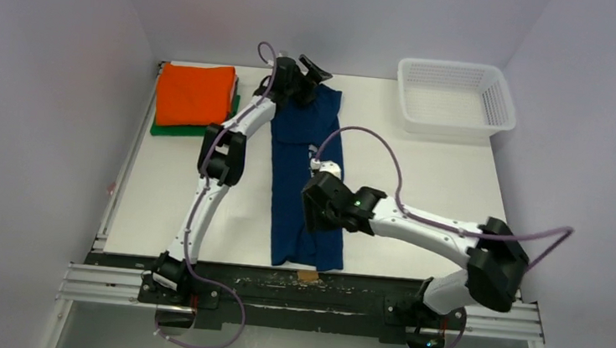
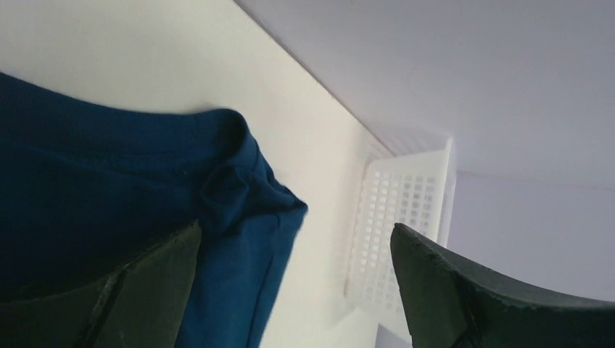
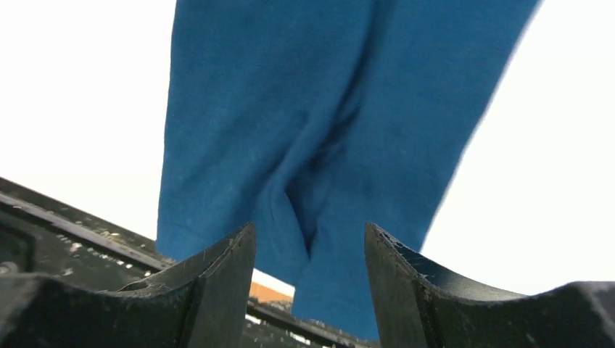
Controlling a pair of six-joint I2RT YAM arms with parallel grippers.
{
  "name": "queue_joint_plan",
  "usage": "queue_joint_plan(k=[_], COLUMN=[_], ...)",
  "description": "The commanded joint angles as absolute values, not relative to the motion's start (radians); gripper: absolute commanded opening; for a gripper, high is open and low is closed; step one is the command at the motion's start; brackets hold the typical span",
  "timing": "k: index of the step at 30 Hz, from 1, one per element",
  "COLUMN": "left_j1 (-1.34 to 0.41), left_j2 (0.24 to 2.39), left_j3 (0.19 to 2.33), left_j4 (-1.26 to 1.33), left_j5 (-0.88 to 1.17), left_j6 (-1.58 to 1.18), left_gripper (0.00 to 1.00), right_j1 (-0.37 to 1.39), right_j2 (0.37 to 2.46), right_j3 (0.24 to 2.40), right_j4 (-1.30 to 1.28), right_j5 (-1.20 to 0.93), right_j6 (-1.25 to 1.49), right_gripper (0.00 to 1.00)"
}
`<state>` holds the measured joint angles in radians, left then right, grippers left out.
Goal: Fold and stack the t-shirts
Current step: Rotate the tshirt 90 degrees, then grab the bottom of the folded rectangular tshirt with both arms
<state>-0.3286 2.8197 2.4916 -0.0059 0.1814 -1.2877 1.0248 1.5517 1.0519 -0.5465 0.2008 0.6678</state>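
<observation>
1. Top external shows me the navy shirt [image 1: 297, 181] folded into a long strip down the middle of the white table [image 1: 437, 194], from far end to near edge.
2. The orange shirt [image 1: 195, 94] lies folded on the green shirt [image 1: 178, 131] in the far left corner.
3. My left gripper [image 2: 297, 232] is spread wide over the navy shirt's far end. My right gripper [image 3: 310, 232] is parted too, low over bunched cloth at the near end, clamping nothing.
4. A white mesh basket [image 1: 454, 98] sits far right, with pale lilac walls [image 1: 44, 75] around.

Navy blue t-shirt [image 1: 291, 181], orange t-shirt [image 1: 194, 92], green t-shirt [image 1: 175, 130], white mesh basket [image 1: 452, 126]
</observation>
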Motion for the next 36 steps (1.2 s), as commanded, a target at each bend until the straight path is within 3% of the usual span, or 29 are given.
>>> queue_joint_plan(k=[1,4,8,12,17,24,27,36], left_j1=[-0.332,-0.337,-0.375,-0.464,-0.577,-0.855,-0.91,-0.954], left_j2=[2.469,2.244,1.84,1.445,1.127,0.974,0.918,1.05], left_j3=[2.424,2.253,1.845,1.261,0.801,0.557,0.457,0.411], left_j4=[-0.15,-0.27,-0.451,-0.412,-0.35,-0.492,-0.472,-0.325], left_j5=[0.353,0.454,0.337,0.136,0.069,0.004,0.025,0.057], left_j6=[-1.065,-0.968,-0.817,-0.79,-0.899,-1.008,-1.037,-1.045], left_gripper=[1.0,1.0,1.0,1.0,0.95,0.75,0.6,0.46], right_j1=[1.022,1.02,1.019,1.014,1.007,1.002,1.002,0.996], right_j2=[1.298,1.16,1.042,0.989,1.009,1.079,1.088,1.152], right_j3=[0.956,0.873,0.786,0.68,0.572,0.533,0.518,0.487], right_j4=[-0.622,-0.617,-0.649,-0.637,-0.505,-0.413,-0.396,-0.343], right_j5=[0.361,0.361,0.336,0.301,0.193,0.128,0.116,0.08], right_j6=[0.802,0.858,0.936,0.993,0.989,0.948,0.943,0.938], right_gripper=[0.55,0.55,0.55,0.55,0.5,0.42,0.39,0.32])
